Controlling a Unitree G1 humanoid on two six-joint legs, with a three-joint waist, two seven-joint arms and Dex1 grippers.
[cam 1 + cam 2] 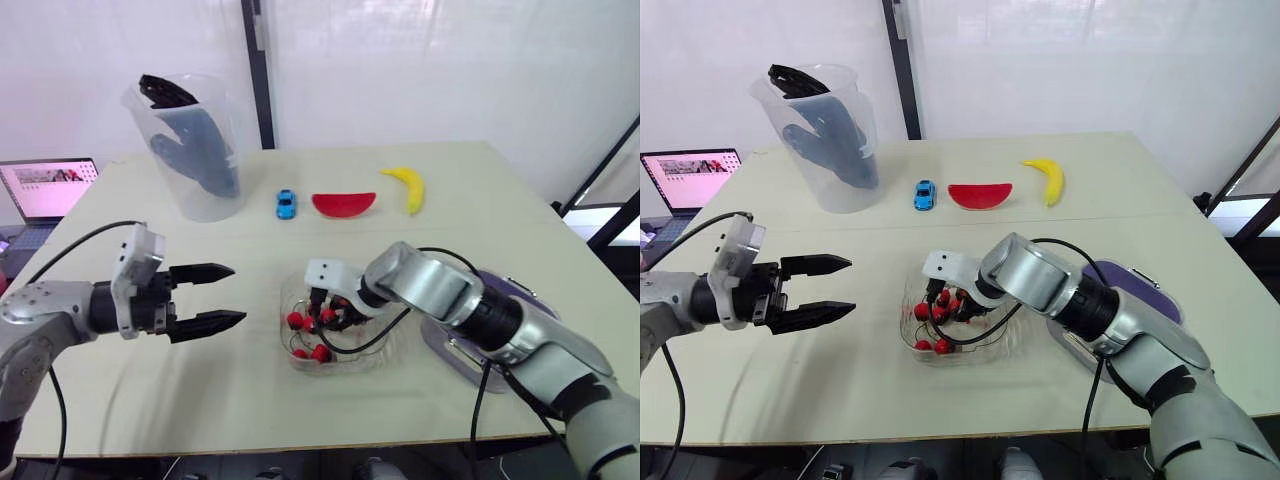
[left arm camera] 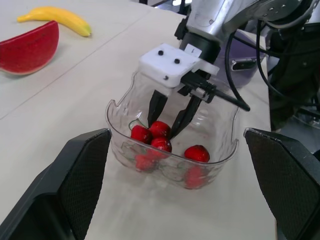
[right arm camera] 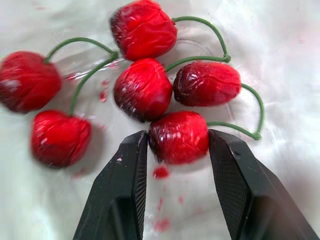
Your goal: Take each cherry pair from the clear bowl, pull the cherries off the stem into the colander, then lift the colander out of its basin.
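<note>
Fingers (image 3: pixel 122 185) of the right gripper (image 2: pixel 165 125) clamp a red cherry (image 3: pixel 179 137) inside the clear plastic bowl (image 2: pixel 117 132) — the left gripper (image 1: pixel 238 294) hovers beside it, fingers apart, above the beige tabletop (image 1: pixel 450 220).

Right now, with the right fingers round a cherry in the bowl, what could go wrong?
1. The right gripper has its fingers on a cherry's round body, not its stem; it could squirt out or bruise.
2. It touches other cherries and stems cross, so a lift may drag extras over the bowl rim.
3. The left gripper hangs open off to the side; nothing steadies the bowl, which might slide.
</note>
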